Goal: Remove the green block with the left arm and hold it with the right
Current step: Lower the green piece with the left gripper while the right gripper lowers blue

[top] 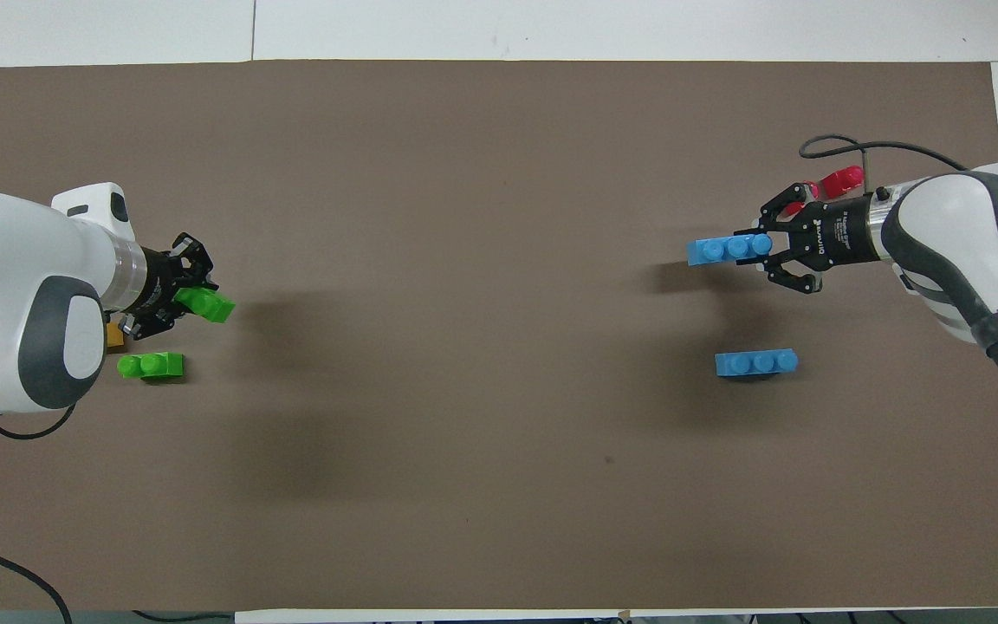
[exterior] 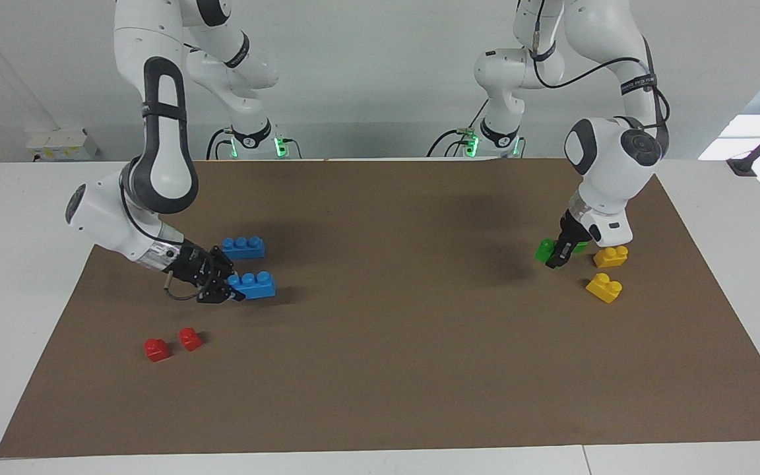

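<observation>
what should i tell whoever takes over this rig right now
Left pincer: shut on a green block, over the mat at the left arm's end.
Right pincer: shut on a blue three-stud brick, low over the mat at the right arm's end.
The second green block lies on the mat near the left arm. The other blue brick lies nearer the robots than the held one. Two yellow bricks lie by the left arm, two red blocks by the right.
Done: both grasps. Whether the green block was pulled off anything cannot be told.
Left: set the green block down.
</observation>
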